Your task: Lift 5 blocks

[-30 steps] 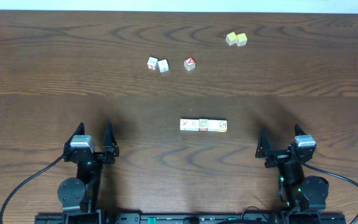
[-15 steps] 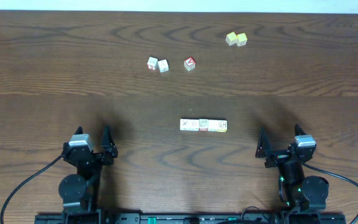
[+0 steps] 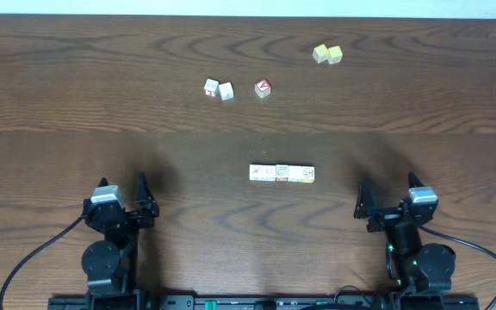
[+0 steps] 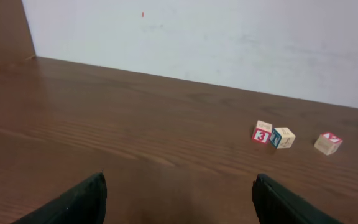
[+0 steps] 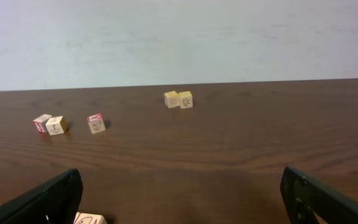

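Dark brown wood grain fills my overhead feed, the table [image 3: 58,95] running edge to edge. I take the row of blocks [image 3: 282,173] as my landmark: small cream picture cubes set side by side, touching, in one straight line across the table. I count about five, though the seams are too fine to be sure. Nothing touches the row.

On the near side of the row and off to its left, well apart, sits the left gripper [image 3: 123,183]. Its fingers [image 4: 73,202] stand wide, with only bare wood between them in the left wrist view. On the near side of the row and off to its right, also well apart, sits the right gripper [image 3: 388,183]. Its fingers [image 5: 42,199] are spread wide too and hold nothing. At the bottom edge of the right wrist view, just inside its left finger, a cream block corner peeks in; I take it for one end of the row.

Beyond the row and a little to its left lie two picture cubes [image 3: 219,89], nearly touching, one showing a red face with a 3. Just right of those, straight beyond the row, is a red-faced cube [image 3: 263,88] on its own. Farther beyond the row and to its right, a pair of yellow cubes [image 3: 327,54] sit touching. A pale wall [image 4: 229,43] rises behind the far edge.
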Motion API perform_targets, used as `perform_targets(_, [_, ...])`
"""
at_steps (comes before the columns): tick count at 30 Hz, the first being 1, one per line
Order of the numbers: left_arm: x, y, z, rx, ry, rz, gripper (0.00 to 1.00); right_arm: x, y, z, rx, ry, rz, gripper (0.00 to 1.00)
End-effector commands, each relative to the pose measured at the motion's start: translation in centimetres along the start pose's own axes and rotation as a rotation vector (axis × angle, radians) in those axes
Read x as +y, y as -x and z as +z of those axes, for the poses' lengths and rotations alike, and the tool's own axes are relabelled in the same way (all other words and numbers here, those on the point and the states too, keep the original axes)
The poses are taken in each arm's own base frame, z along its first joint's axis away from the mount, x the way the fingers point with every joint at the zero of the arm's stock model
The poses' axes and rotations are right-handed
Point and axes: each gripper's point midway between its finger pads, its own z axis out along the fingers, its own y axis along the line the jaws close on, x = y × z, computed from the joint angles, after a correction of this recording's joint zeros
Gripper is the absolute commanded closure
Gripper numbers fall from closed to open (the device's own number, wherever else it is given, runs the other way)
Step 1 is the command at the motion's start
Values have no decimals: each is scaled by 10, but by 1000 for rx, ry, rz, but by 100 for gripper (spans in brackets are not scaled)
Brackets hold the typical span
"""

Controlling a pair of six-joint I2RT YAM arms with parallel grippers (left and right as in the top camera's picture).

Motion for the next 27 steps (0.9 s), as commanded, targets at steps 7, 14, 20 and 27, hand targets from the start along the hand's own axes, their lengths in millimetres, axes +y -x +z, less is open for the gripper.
perform_targets(7, [4,-16,0,48,16,56,25,-3,0,0,-1,-13,-13,1])
perform_targets(14, [4,-16,0,48,15,68,25,-3,0,0,-1,-13,-13,1])
perform_targets(20, [4,-16,0,48,15,73,25,-3,0,0,-1,-13,-13,1])
perform_targets(27, [4,-15,0,45,18,67,25,-3,0,0,-1,-13,-13,1])
